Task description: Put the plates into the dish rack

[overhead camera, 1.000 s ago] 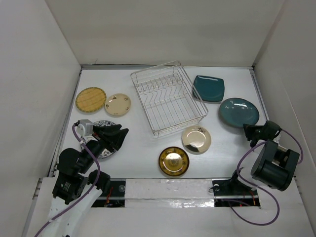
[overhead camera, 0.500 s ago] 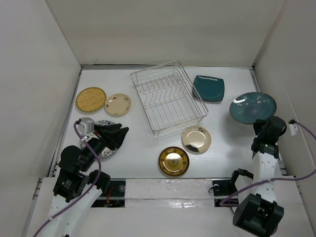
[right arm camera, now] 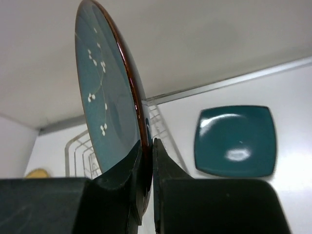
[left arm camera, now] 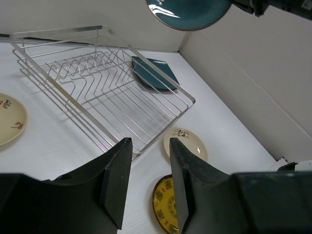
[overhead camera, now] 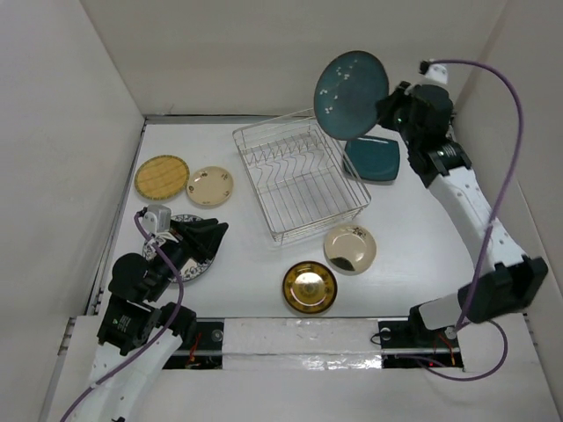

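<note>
My right gripper (overhead camera: 390, 107) is shut on the rim of a round dark teal plate (overhead camera: 352, 94), held high and tipped on edge above the far right corner of the dish rack (overhead camera: 299, 176). In the right wrist view the jaws (right arm camera: 147, 141) pinch the plate (right arm camera: 105, 97) with the rack (right arm camera: 78, 151) below. My left gripper (overhead camera: 215, 236) hovers open and empty over a blue-patterned white plate (overhead camera: 189, 271). On the table lie a square teal plate (overhead camera: 374, 160), a champagne plate (overhead camera: 350, 249), a gold plate (overhead camera: 310, 287), a woven yellow plate (overhead camera: 162, 178) and a cream plate (overhead camera: 210, 186).
The left wrist view looks past its gripper (left arm camera: 148, 144) at the silver wire rack (left arm camera: 53, 31), the gold plate (left arm camera: 163, 204), the champagne plate (left arm camera: 190, 144) and the lifted teal plate (left arm camera: 187, 9). White walls enclose the table on three sides.
The right arm has carried the round teal plate from the table's right side up and back over the rack's far right corner, turning it on edge. The left arm has barely moved.
</note>
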You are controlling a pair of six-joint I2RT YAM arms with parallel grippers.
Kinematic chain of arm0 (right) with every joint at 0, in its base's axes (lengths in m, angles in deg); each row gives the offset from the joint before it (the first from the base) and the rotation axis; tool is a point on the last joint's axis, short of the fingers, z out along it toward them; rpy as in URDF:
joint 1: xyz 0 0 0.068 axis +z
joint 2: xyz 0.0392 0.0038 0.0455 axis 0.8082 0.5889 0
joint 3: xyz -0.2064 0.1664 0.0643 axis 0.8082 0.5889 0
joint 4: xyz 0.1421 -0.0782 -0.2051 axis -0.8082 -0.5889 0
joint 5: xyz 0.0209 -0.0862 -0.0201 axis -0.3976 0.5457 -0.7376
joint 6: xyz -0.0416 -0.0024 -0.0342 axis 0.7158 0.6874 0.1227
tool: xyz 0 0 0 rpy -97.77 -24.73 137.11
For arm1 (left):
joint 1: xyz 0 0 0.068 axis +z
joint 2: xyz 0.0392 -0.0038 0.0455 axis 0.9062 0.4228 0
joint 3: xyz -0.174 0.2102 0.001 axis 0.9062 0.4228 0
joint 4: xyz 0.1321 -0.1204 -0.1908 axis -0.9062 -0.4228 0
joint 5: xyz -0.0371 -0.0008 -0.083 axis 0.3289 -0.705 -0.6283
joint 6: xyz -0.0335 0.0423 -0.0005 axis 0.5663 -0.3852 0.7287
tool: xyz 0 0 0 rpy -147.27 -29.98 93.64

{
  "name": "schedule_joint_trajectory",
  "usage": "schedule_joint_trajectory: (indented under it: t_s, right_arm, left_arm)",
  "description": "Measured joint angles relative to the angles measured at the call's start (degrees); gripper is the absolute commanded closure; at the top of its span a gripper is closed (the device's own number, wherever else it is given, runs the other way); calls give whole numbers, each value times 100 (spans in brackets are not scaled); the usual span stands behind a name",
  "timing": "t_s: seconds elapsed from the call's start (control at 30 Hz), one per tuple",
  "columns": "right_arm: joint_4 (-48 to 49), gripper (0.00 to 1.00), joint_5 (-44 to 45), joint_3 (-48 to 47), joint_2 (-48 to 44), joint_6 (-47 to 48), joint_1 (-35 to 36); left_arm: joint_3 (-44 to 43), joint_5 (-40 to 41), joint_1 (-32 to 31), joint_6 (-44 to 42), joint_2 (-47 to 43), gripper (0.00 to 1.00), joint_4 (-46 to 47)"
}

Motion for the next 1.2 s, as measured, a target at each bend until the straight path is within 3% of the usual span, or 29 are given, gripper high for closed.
schedule_joint_trajectory:
  t_s: [0.23, 0.43, 0.73, 1.0, 1.2]
  right_arm:
    - [-927, 100, 256, -2667, 2402, 1309, 450]
    - [-1379, 100, 1185, -3941, 3711, 2299, 820]
    - [-1519, 100, 1644, -4133, 4371, 2892, 1296]
    - [-734, 100, 2184, -3368, 4371, 3130, 1639]
    - [-715, 100, 2330, -3252, 4343, 3259, 1720]
  left_arm:
    - [0, 2, 109, -2, 72, 67, 2]
    - [0, 17, 109, -2, 205, 67, 0]
    - [0, 68, 109, -2, 313, 67, -2]
    - [0, 92, 109, -2, 328, 67, 0]
    - [0, 92, 109, -2, 328, 67, 0]
